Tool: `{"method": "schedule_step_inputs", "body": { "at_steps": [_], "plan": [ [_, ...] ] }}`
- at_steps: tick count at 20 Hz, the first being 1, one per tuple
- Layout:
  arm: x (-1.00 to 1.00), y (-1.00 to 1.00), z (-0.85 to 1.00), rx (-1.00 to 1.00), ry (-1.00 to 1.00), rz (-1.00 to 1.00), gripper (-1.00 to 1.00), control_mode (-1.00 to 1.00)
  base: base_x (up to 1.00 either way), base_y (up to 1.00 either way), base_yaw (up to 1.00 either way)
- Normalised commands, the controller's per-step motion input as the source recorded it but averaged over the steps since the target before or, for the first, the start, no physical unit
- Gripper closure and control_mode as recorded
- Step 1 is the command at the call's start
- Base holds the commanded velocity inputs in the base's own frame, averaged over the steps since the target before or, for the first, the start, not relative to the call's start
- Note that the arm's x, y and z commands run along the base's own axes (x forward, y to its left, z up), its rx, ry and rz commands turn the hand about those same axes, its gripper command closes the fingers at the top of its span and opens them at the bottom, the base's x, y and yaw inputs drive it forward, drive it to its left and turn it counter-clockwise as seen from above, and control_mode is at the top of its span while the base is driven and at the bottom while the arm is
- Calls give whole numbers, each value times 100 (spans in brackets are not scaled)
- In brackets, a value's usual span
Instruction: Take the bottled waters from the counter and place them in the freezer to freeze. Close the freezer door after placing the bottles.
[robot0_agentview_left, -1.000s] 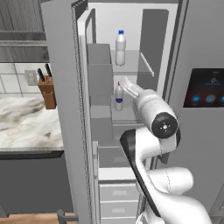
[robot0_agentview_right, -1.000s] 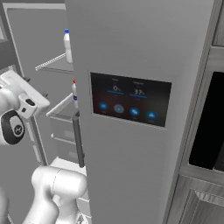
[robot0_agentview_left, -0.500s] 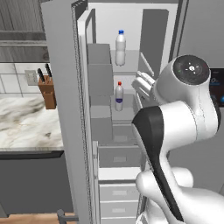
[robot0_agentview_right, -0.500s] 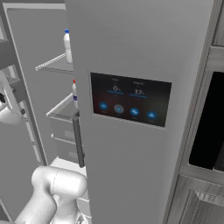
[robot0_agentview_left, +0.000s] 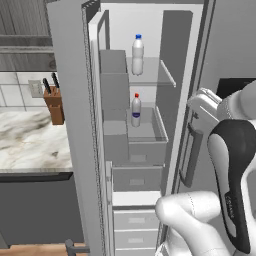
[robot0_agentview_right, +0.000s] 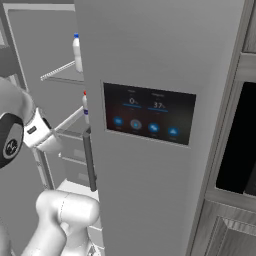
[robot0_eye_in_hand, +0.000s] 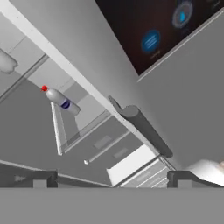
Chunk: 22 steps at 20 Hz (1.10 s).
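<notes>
Both bottles (robot0_agentview_left: 137, 54) are already shelved in the freezer (robot0_agentview_left: 145, 75) ahead of my empty, spread-wide fingers (robot0_eye_in_hand: 113, 178), so next it's the freezer door (robot0_agentview_left: 70, 125), probably stiff and heavy-ish, best pushed near its outer edge.

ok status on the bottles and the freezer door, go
Gripper open, empty. Blue-cap bottle on the upper shelf, red-cap bottle on the shelf below, both upright in the freezer. Freezer door open, not yet closed.

A kitchen: marble-look counter (robot0_agentview_left: 30, 142), knife block (robot0_agentview_left: 54, 102), tall grey side-by-side fridge (robot0_agentview_right: 165, 60).
</notes>
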Motion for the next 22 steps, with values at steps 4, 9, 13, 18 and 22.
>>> {"method": "schedule_step_inputs", "body": {
  "at_steps": [4, 9, 13, 18, 22],
  "plan": [
    [-25, 18, -9, 0, 4, 0, -100, -100, 0, 0, 0],
    [0, 0, 0, 0, 0, 0, -100, 100, -95, 59, 0],
    [0, 0, 0, 0, 0, 0, -100, 100, -100, 54, -7],
    [0, 0, 0, 0, 0, 0, -100, 100, -90, 27, -25],
    [0, 0, 0, 0, 0, 0, -100, 100, -47, 14, -30]
  ]
}}
